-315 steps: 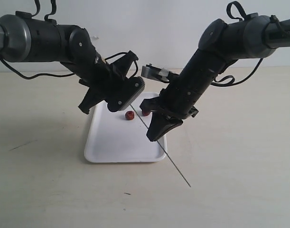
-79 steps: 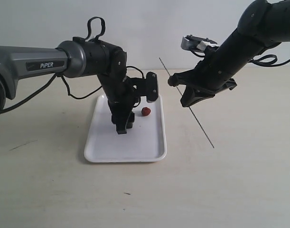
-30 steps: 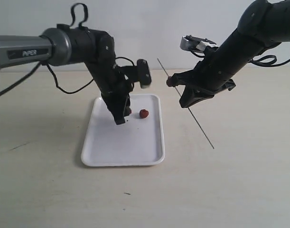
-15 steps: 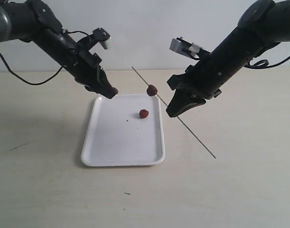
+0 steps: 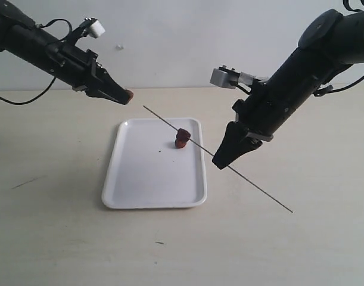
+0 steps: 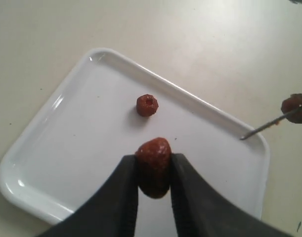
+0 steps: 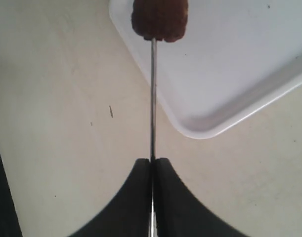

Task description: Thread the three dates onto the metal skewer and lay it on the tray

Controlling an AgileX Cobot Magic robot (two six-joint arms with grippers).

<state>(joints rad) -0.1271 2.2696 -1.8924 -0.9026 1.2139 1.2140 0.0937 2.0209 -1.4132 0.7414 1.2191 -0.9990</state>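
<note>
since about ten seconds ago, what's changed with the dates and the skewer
The left gripper took a loose date off the tray and lifted it up and away to the left. The right gripper swung the skewer down, tip over the tray, carrying the threaded date. Unchanged: its grip on the skewer, and the other date lying on the tray.

A beige table (image 5: 289, 238) bears the white tray (image 5: 146, 185).

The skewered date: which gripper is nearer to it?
Right. The right gripper clamps the skewer just down the rod from the skewered date; the left gripper, holding a second date, hangs farther off, toward the left of the tray.
</note>
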